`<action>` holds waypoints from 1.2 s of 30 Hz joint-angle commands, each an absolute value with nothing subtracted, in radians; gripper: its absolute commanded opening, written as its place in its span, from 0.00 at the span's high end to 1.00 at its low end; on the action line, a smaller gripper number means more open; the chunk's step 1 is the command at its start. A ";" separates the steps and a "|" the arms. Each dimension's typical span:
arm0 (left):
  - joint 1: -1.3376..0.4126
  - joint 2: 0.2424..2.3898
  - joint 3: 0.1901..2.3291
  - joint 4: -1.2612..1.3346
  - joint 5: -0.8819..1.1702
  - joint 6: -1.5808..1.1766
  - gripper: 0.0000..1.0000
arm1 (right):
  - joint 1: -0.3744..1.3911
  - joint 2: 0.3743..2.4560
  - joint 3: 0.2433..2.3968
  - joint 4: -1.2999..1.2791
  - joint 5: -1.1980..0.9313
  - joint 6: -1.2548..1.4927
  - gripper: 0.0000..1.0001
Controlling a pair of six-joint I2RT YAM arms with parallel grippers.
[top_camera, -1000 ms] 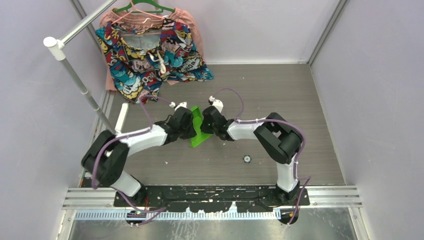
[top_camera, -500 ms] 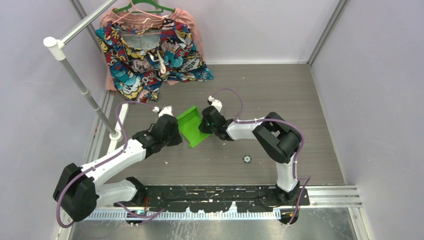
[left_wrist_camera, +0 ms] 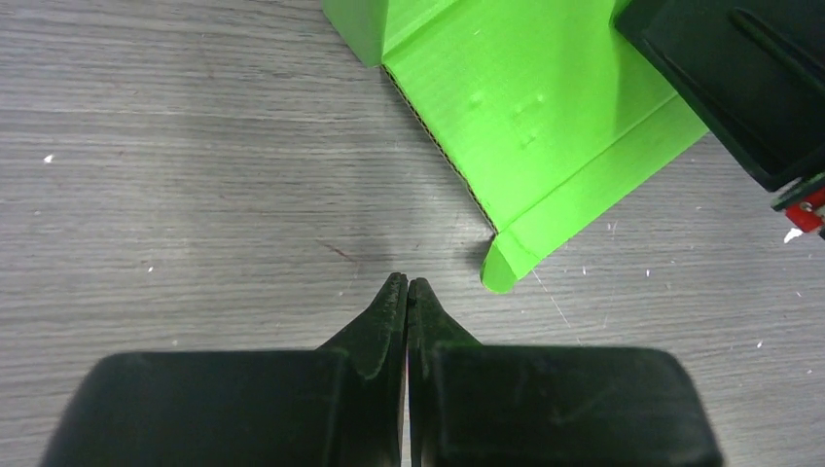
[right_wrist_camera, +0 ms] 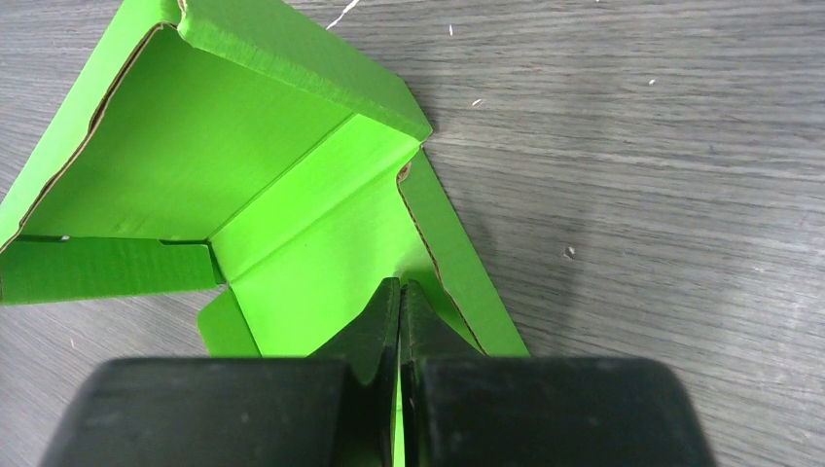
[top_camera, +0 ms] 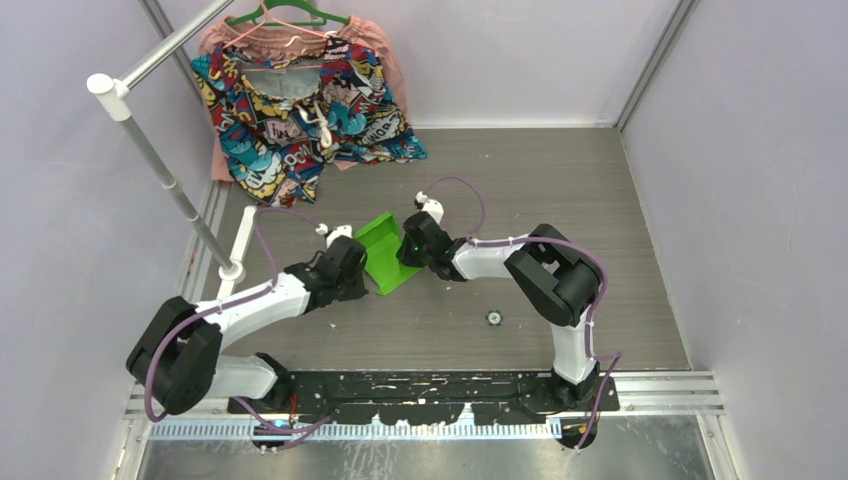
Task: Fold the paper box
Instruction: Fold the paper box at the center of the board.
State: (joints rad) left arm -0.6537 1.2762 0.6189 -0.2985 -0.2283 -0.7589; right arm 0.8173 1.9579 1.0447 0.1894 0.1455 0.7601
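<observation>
Pressed tip to tip, the fingers of the right gripper press down on the floor of the paper box, with a sliver of lime green showing between them. The fingers of the left gripper are closed on nothing, their tips over the grey table just short of the box's near corner. Half-folded, one wall raised and flaps spread flat, the box lies between the two grippers near the middle of the table, well apart from a patterned garment at the far left.
</observation>
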 commanded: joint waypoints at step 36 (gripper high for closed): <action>-0.643 1.439 0.735 -0.119 -0.234 -0.723 1.00 | 0.839 2.103 0.943 -0.109 0.106 0.729 0.99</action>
